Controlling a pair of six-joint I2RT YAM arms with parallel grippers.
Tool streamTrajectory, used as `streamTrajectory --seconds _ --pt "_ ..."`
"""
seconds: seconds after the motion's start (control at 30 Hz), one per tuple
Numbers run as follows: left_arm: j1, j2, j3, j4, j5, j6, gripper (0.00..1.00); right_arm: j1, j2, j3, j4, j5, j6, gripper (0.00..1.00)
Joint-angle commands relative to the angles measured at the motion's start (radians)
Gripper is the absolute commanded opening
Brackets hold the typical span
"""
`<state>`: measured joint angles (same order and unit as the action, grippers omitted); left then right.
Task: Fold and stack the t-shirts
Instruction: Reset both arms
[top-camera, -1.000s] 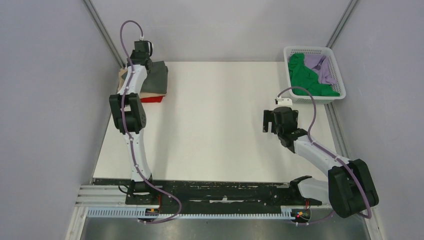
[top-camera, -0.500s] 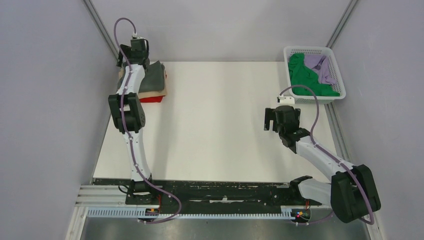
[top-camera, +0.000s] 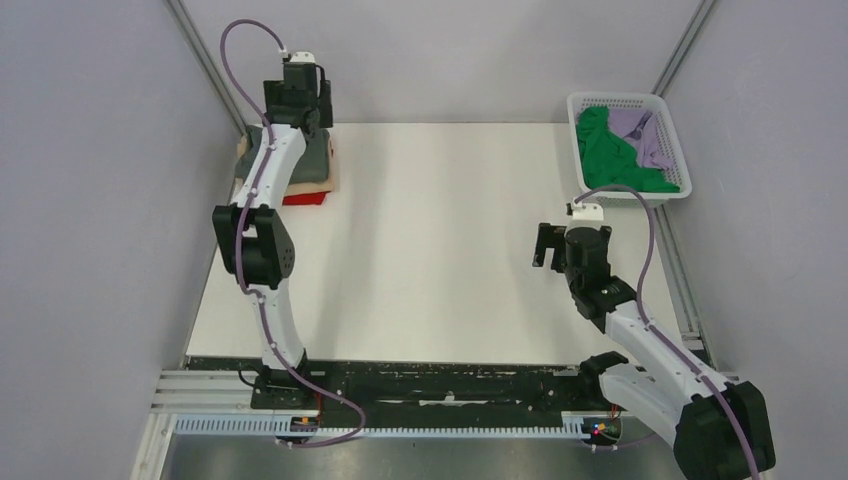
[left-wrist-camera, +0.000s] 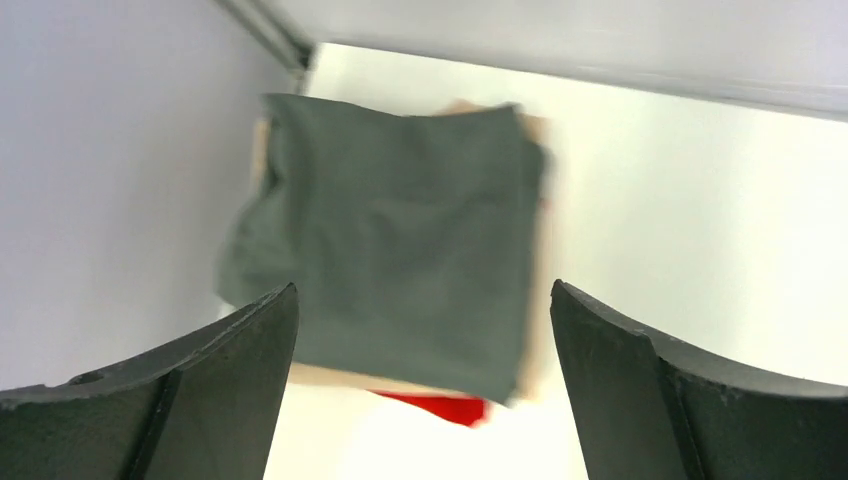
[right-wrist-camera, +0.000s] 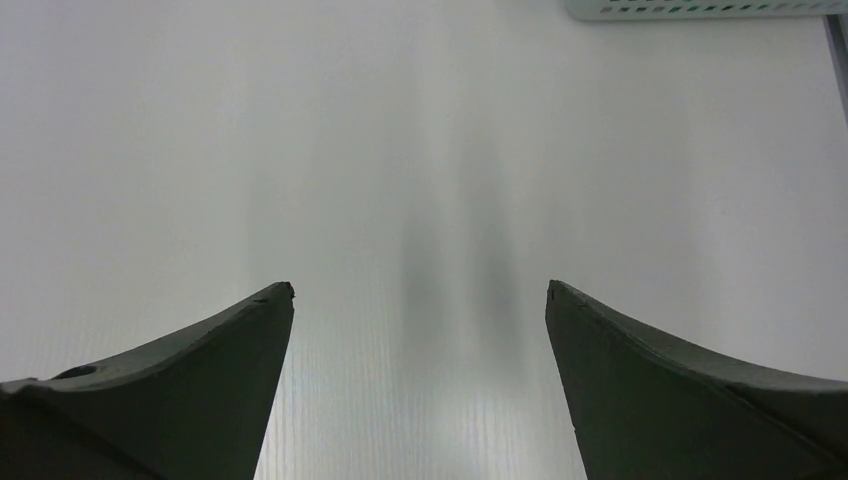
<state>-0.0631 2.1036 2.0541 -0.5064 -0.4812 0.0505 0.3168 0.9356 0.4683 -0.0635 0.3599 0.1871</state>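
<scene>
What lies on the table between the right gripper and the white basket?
Nothing. The right wrist view shows only bare table between the open right gripper and the white basket at its top edge.

The flat white counter (top-camera: 440, 250) is enclosed on three sides by plain pale grey walls (top-camera: 450, 50); it is lit evenly and softly throughout.

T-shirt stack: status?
Left gripper and right gripper open, nothing held. Dark grey t-shirt folded atop tan t-shirt and red t-shirt. Green t-shirt, lilac t-shirt crumpled in basket. Nothing in the way.
</scene>
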Motion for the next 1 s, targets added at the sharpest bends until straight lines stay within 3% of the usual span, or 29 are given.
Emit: streamTrajectory --seconds 0.0,0.07,0.17,0.33,0.43,0.57,0.67,0.97 --pt "-0.089 -0.211 -0.123 -0.042 0.123 -0.257 1.00 -0.002 -0.061 -0.056 0.056 -0.037 0.022 0.98" --pt "-0.145 -0.328 -0.262 -0.004 0.117 -0.324 1.00 -0.002 -0.084 -0.086 0.096 -0.048 0.026 0.98" --pt "-0.231 -0.548 -0.601 0.130 0.126 -0.415 1.00 -0.003 -0.130 -0.134 0.140 -0.068 0.022 0.98" --pt "-0.313 -0.893 -1.116 0.370 0.266 -0.542 1.00 -0.002 -0.180 -0.181 0.159 -0.062 0.035 0.98" --pt "-0.337 -1.027 -1.328 0.371 0.316 -0.607 1.00 -0.002 -0.191 -0.208 0.176 -0.066 0.048 0.98" --pt "-0.343 -1.161 -1.444 0.314 0.262 -0.592 1.00 -0.003 -0.219 -0.262 0.235 -0.107 0.064 0.98" --pt "-0.344 -1.224 -1.432 0.237 0.185 -0.576 1.00 -0.002 -0.250 -0.314 0.272 -0.110 0.079 0.98" --pt "-0.344 -1.289 -1.465 0.230 0.167 -0.574 1.00 -0.002 -0.280 -0.375 0.316 -0.112 0.070 0.98"
